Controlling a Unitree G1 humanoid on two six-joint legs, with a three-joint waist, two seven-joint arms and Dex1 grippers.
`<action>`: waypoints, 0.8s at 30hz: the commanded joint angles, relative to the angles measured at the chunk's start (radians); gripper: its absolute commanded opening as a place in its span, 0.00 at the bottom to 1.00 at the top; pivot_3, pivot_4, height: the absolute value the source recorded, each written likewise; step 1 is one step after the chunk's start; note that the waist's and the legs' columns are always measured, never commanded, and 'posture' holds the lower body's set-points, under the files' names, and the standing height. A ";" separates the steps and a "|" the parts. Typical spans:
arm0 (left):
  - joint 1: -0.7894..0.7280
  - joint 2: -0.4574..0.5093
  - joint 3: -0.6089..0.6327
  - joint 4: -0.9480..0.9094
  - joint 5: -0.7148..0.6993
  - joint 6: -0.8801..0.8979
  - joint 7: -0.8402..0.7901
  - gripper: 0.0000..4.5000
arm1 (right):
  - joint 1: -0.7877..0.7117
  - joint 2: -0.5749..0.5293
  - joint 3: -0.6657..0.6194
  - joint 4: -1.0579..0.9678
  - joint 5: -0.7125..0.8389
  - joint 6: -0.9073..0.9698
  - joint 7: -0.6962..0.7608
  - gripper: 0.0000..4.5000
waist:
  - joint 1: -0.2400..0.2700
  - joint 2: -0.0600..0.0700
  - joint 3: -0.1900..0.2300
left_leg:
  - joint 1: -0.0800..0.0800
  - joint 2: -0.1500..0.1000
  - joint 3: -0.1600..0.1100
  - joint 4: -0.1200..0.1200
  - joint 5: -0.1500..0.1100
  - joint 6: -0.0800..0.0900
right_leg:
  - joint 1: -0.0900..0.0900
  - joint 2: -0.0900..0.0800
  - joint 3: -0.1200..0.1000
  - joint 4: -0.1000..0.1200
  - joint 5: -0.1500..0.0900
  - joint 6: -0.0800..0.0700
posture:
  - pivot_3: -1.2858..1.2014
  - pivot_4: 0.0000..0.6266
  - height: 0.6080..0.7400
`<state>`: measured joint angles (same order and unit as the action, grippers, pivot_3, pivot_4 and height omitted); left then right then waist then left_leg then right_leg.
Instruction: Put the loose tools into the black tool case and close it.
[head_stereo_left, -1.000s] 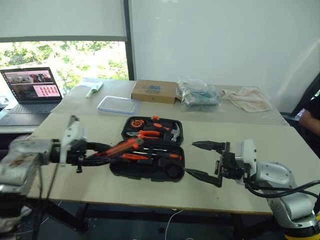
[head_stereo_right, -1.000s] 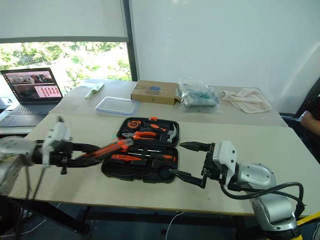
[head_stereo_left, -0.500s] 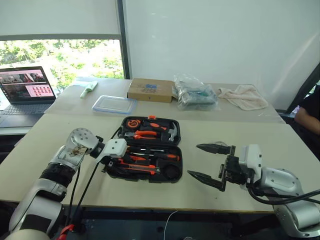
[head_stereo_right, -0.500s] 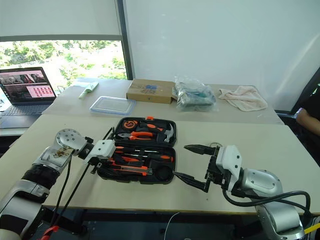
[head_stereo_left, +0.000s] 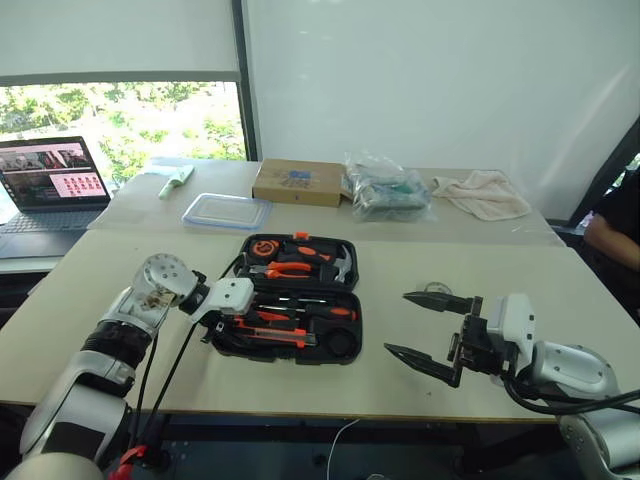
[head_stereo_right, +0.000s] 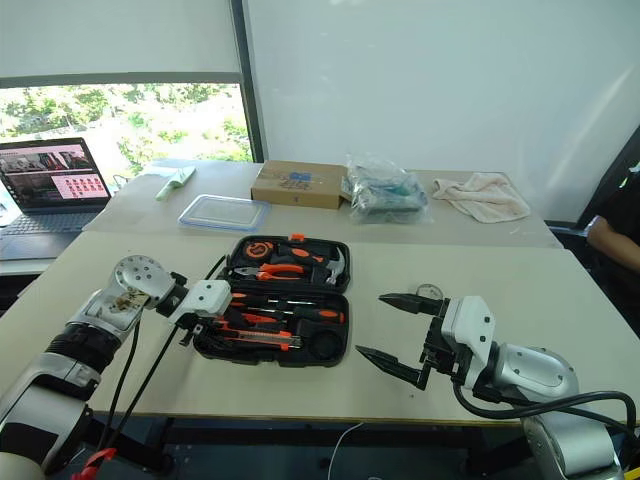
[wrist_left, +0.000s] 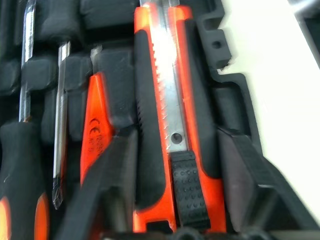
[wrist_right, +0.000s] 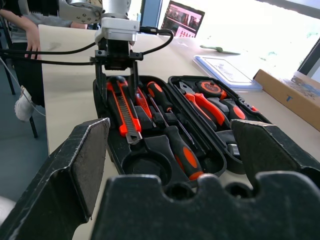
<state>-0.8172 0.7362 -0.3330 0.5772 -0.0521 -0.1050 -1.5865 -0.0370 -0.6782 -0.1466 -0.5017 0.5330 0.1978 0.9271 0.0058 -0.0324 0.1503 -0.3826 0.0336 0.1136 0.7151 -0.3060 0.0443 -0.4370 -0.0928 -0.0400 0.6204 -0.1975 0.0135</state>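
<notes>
Two black fingers of the left claw (head_stereo_right: 205, 322) stand either side of the black-and-orange utility knife (wrist_left: 172, 125) at the near-left end of the black tool case (head_stereo_left: 345, 345), which lies open on the worktop (head_stereo_left: 450, 285). In the left wrist view the fingers look parted, flanking the knife's butt without pinching it, so I'd call the knife let go, resting in its slot along the front edge of the lower tray. To finish this well, I'd lift the claw straight up clear of the knife, not dragging sideways, or the knife may ride out of its moulded bed. The knife lies flat, long axis running along the case's front edge, its butt with the ribbed slider toward the left claw and its blade end toward the case's round recess (wrist_right: 150, 167). Beside it lie the screwdrivers (wrist_right: 182, 150), parallel. The right claw (head_stereo_right: 398, 332) hangs wide open and empty, just right of the case.
</notes>
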 joint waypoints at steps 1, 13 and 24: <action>0.024 -0.024 0.043 -0.033 -0.056 0.017 -0.009 0.90 | -0.015 -0.011 -0.035 -0.016 0.014 -0.020 0.004 1.00 | 0.002 0.000 0.000 | 0.000 0.000 0.000 0.000 0.000 0.000 | 0.000 0.000 0.000 0.001 0.000 0.000 | 0.52 0.24 1.00; 0.010 -0.015 0.125 -0.055 -0.178 0.007 -0.010 0.83 | -0.036 -0.002 -0.022 0.018 -0.004 -0.038 0.014 1.00 | 0.005 0.000 0.000 | -0.004 0.000 0.000 0.003 0.000 0.000 | -0.003 0.000 0.000 0.001 0.000 0.000 | 0.52 0.24 1.00; 0.057 -0.071 0.117 0.033 -0.116 -0.138 -0.011 0.00 | -0.026 0.002 -0.022 0.015 -0.010 -0.041 0.006 1.00 | 0.006 0.000 0.000 | -0.005 0.000 0.000 0.006 0.000 0.000 | -0.003 0.000 -0.001 0.002 0.000 0.000 | 0.52 0.24 1.00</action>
<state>-0.7647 0.6667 -0.2179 0.6062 -0.1810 -0.2053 -1.5931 -0.0618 -0.6767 -0.1479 -0.4661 0.5159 0.1814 0.9378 0.0118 -0.0326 0.1504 -0.3875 0.0332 0.1134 0.7208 -0.3062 0.0446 -0.4396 -0.0931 -0.0408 0.6226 -0.1977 0.0139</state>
